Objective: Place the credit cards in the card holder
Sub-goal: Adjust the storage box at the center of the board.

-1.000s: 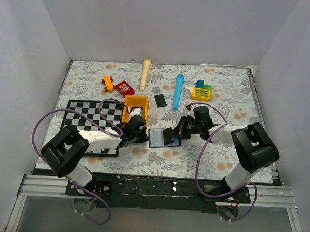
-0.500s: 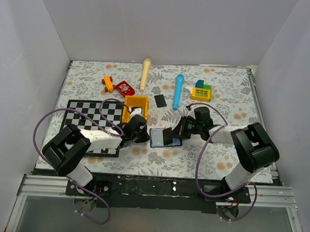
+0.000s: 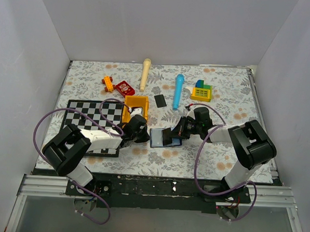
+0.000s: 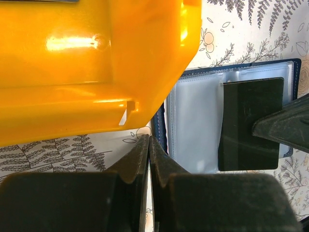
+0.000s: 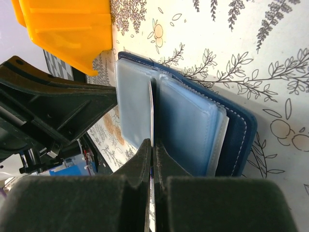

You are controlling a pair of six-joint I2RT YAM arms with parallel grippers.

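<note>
We could read no text, brand, number or sign in any view. The red tag [image 3: 124, 87] bore white marks, too small for us to make out. The card [image 4: 241, 116] showed us only a plain black face
</note>
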